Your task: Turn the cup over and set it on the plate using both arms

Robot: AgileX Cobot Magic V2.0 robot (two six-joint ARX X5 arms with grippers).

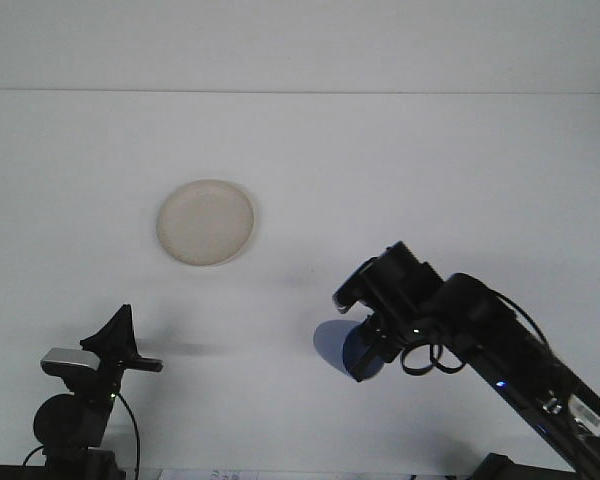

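The blue cup (pixel 342 349) hangs in the lower middle of the front view, tipped so its mouth faces the camera. My right gripper (pixel 365 345) is shut on the cup, with the arm reaching in from the lower right. The cream plate (pixel 206 222) lies flat on the white table, up and to the left of the cup and well apart from it. My left gripper (pixel 115 338) rests at the lower left, pointing upward, far from both the cup and the plate; its dark fingers look pressed together with nothing in them.
The white table (pixel 300 150) runs back to a pale wall at the top. The right arm's links and cables (pixel 500 370) fill the lower right corner. The left arm's base (pixel 72 420) sits at the bottom left.
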